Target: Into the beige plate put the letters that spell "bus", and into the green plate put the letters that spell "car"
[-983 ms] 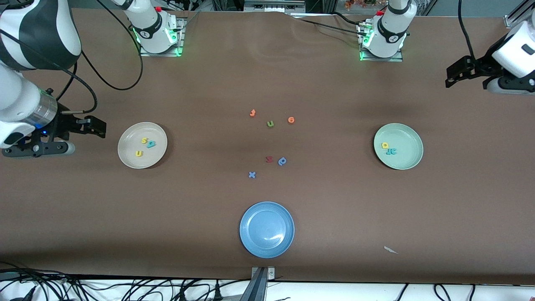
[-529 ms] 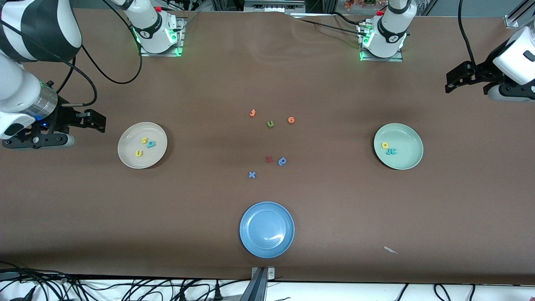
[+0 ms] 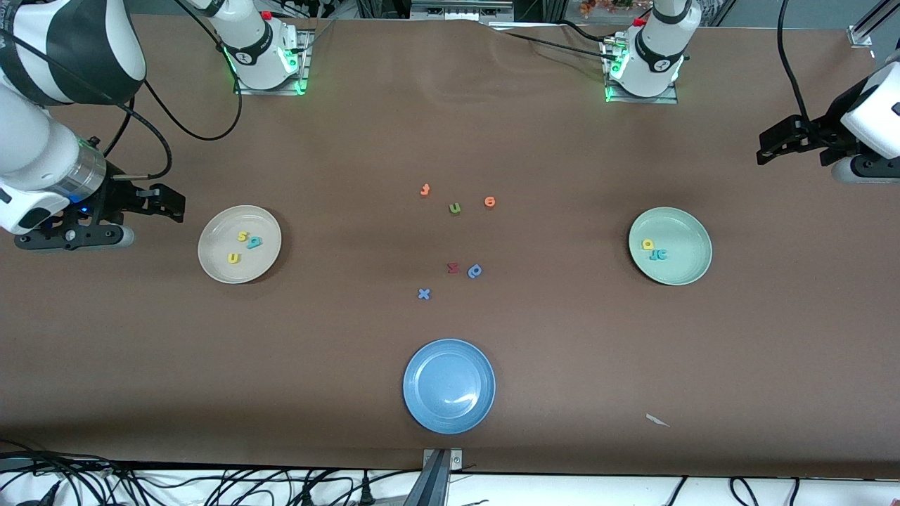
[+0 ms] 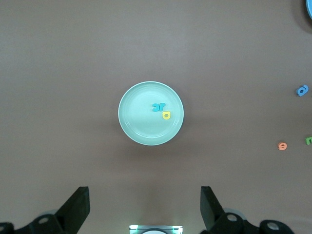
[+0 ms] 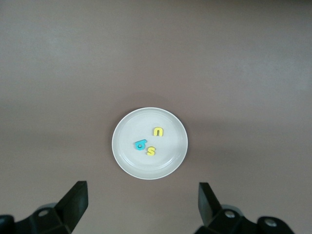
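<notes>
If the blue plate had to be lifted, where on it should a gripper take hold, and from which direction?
Grip the blue plate by its raised rim, coming down from above with one finger inside and one outside the edge. It lies flat and is probably too wide to span. It holds nothing and nothing lies close beside it, so any stretch of rim should serve.

Beige plate (image 3: pixel 211 270), mint-green plate (image 3: pixel 692 270), blue plate (image 3: pixel 422 414), brown table (image 3: pixel 562 337)

- We see the beige plate (image 3: pixel 239 244), round and shallow, toward the right arm's end of the table, holding the yellow "u" (image 3: pixel 234 258), yellow "s" (image 3: pixel 242 236) and teal "b" (image 3: pixel 254 242).
- We see the green plate (image 3: pixel 670 246), pale mint, toward the left arm's end, holding the yellow "a" (image 3: pixel 647 244), with the teal "c" (image 3: pixel 663 254) and teal-blue "r" (image 3: pixel 654 255) touching.
</notes>
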`<action>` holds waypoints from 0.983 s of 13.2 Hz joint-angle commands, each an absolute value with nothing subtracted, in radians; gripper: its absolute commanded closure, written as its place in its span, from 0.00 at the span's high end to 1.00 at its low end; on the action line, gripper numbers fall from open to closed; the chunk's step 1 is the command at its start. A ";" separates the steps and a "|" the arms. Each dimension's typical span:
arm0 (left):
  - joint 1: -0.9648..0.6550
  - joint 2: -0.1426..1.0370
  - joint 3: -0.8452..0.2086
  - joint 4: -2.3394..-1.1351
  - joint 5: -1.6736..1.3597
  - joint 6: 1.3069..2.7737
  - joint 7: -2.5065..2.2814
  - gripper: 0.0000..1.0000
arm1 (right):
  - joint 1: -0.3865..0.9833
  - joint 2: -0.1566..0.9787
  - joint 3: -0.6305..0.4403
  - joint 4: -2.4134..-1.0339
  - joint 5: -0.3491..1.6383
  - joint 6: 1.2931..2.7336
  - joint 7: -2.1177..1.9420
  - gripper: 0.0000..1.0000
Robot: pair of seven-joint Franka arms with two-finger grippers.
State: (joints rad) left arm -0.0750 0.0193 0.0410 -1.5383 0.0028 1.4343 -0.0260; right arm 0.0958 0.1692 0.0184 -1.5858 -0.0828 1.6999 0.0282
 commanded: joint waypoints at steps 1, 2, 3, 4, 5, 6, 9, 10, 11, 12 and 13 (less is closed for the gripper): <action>-0.063 0.035 0.021 -1.497 -0.005 1.408 -0.031 1.00 | 0.097 0.149 0.023 -1.609 -0.080 1.707 0.044 1.00; -0.063 0.035 0.020 -1.497 -0.005 1.408 -0.031 1.00 | 0.097 0.149 0.023 -1.609 -0.075 1.709 0.046 1.00; -0.063 0.035 0.021 -1.497 -0.002 1.408 -0.031 1.00 | 0.097 0.149 0.023 -1.603 -0.066 1.709 0.046 1.00; -0.061 0.035 0.021 -1.497 0.002 1.408 -0.031 1.00 | 0.097 0.150 0.023 -1.598 -0.064 1.707 0.051 1.00; -0.061 0.035 0.021 -1.497 0.003 1.408 -0.031 1.00 | 0.097 0.150 0.023 -1.598 -0.063 1.707 0.066 1.00; -0.061 0.035 0.021 -1.497 0.005 1.408 -0.031 1.00 | 0.097 0.150 0.023 -1.598 -0.064 1.707 0.078 1.00; -0.058 0.035 0.021 -1.497 0.006 1.407 -0.031 1.00 | 0.100 0.150 0.023 -1.598 -0.063 1.707 0.095 1.00; -0.057 0.037 0.021 -1.497 0.006 1.407 -0.032 1.00 | 0.100 0.150 0.025 -1.598 -0.063 1.707 0.097 1.00; -0.058 0.038 0.021 -1.497 0.008 1.408 -0.032 1.00 | 0.101 0.150 0.025 -1.597 -0.063 1.706 0.097 1.00; -0.060 0.037 0.021 -1.497 0.009 1.407 -0.032 1.00 | 0.101 0.150 0.026 -1.598 -0.063 1.706 0.097 1.00; -0.055 0.037 0.021 -1.506 0.009 1.401 -0.032 1.00 | 0.101 0.152 0.026 -1.597 -0.063 1.706 0.097 1.00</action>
State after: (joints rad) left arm -0.0669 0.0213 0.0297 -1.5342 0.0028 1.4316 -0.0278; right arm 0.0979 0.1692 0.0240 -1.5858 -0.0761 1.7022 0.0804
